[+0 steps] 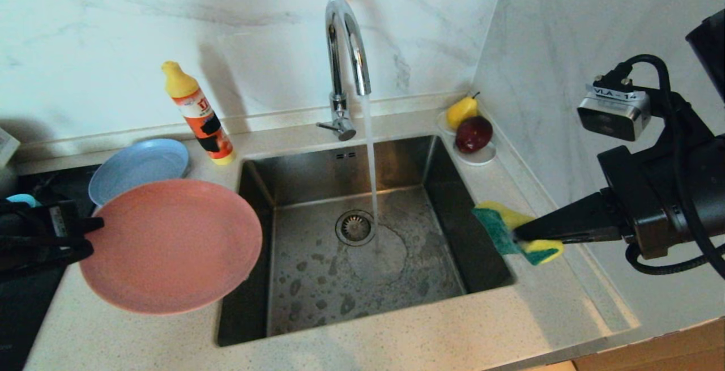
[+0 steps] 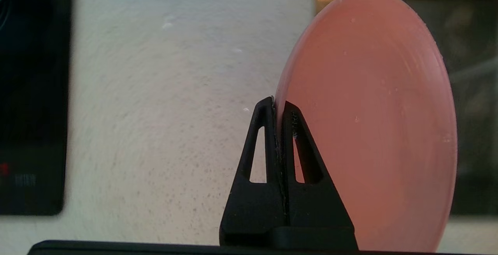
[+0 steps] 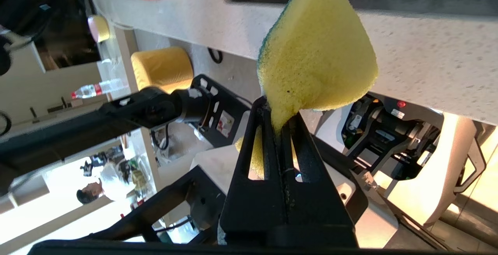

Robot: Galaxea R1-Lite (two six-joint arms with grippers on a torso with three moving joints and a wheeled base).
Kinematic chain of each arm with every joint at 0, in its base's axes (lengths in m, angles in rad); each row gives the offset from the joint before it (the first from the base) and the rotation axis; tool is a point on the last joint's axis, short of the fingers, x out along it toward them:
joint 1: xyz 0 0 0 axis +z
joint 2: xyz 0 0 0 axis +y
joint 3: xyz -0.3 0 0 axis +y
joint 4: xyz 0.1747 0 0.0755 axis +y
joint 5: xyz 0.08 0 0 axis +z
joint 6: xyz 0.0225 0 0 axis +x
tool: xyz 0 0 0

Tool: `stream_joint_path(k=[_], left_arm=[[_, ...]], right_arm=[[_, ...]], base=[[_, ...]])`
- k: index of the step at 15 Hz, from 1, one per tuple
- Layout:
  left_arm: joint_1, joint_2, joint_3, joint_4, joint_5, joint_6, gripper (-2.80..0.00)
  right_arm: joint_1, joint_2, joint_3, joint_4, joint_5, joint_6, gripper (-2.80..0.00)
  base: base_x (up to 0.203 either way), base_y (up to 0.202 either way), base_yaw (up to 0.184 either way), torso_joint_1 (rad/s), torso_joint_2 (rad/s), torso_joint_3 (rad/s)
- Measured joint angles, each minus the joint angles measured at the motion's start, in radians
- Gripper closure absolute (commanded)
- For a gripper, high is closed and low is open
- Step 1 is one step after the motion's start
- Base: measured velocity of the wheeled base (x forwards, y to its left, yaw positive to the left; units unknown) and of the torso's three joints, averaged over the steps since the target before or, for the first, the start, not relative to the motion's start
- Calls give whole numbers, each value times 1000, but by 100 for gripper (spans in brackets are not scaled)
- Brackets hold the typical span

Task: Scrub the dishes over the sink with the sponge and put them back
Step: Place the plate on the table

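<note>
While water is running from the tap, both arms are holding their things up beside the basin.

Sink (image 1: 453, 201): a square brushed-steel basin is lying between the two grippers, its floor wet and spotted; a round drain strainer (image 1: 355, 227) is sitting near the middle, and the stream from the tall curved tap (image 1: 345, 37) is landing just beside it.

Pink plate (image 1: 170, 244): round, smooth and matte, it is hanging out from the left gripper with its far edge reaching over the sink's near-left rim.

Left gripper (image 1: 93, 238): its fingers are pinching together on the plate's rim, seen edge-on in the left wrist view (image 2: 278, 107).

Light-blue plate (image 1: 139, 165): it is resting on the counter beyond the left gripper, partly hidden behind the pink plate.

Sponge (image 1: 512, 229): yellow foam with a dark green scouring face, squashed and folding where it is gripped; it is hovering over the counter strip at the sink's right rim.

Right gripper (image 1: 518, 234): its fingers are clamping the sponge, pointing toward the basin.

Open room: the basin's whole width is lying free between plate and sponge; the wall is standing close behind the right arm.

Teal bowl (image 1: 22, 199): only a sliver is showing behind the left gripper.
</note>
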Motion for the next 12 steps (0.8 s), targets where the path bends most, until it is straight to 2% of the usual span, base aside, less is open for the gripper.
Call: stream_joint_path(k=[2, 6, 9, 12], left_arm=[[80, -11, -13, 29, -27, -58, 0], [196, -4, 1, 48, -70, -78, 0], [290, 47, 15, 38, -144, -89, 0], [397, 127, 6, 36, -249, -95, 0]], right_arm=[[-18, 7, 0, 0, 2, -3, 0], [-30, 22, 17, -39, 4, -2, 0], [-30, 37, 29, -62, 4, -2, 0], [-31, 53, 30, -68, 3, -5, 0]], base=[[0, 0, 0, 0, 0, 0], [0, 0, 0, 0, 0, 0], [0, 0, 0, 0, 0, 0], [0, 0, 0, 0, 0, 0]])
